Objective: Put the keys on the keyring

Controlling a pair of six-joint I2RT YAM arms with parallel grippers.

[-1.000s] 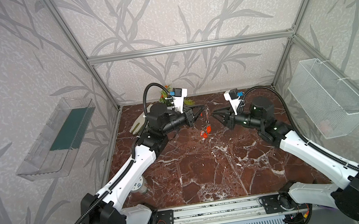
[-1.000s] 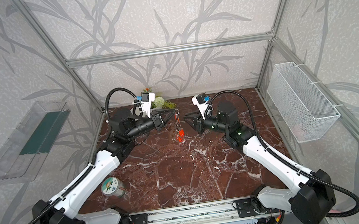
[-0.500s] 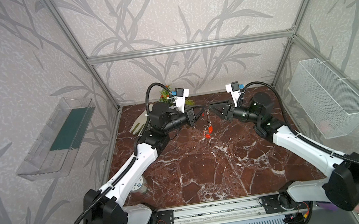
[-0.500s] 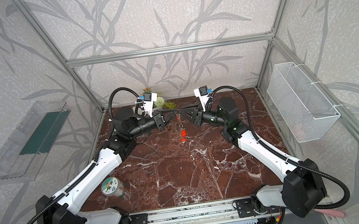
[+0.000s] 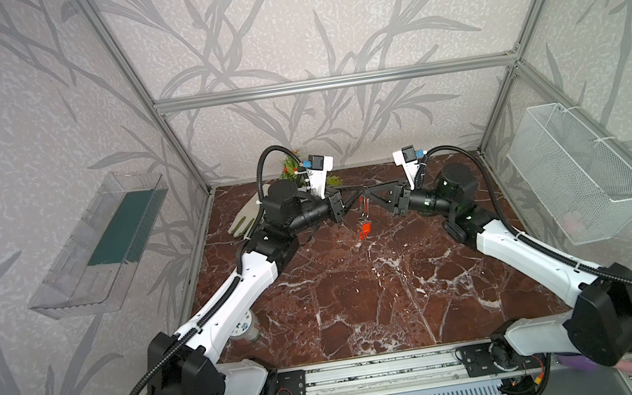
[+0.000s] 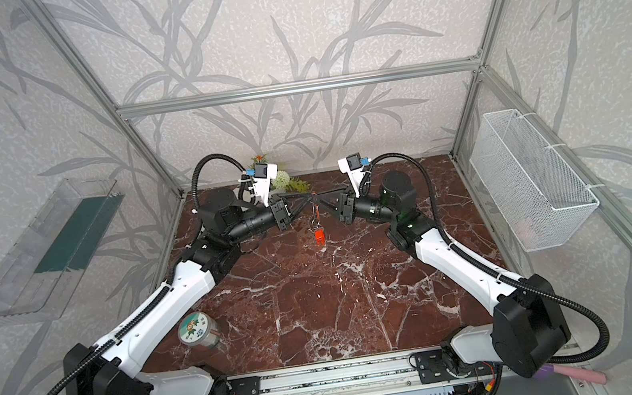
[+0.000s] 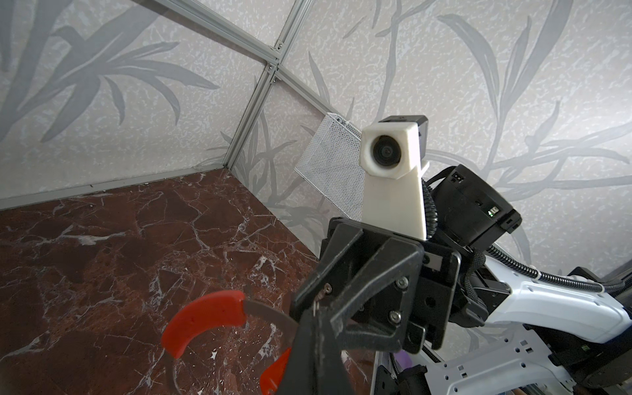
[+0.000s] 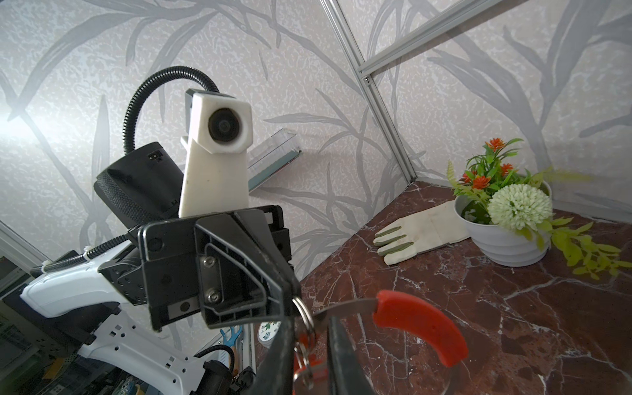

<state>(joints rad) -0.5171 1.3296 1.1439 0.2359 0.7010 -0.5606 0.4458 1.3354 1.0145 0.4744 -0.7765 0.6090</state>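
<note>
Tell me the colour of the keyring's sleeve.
The sleeve is red, clearest in the right wrist view.

The left arm (image 5: 236, 298) and the right arm (image 5: 523, 253) are wearing glossy white shells between black joint housings. Along them ribbed black cables (image 8: 131, 113) are looping. Above the black angular jaws chunky white camera mounts (image 8: 213, 178) are standing, silver screws (image 8: 209, 261) are glinting, and a green light (image 7: 491, 213) is glowing.
</note>
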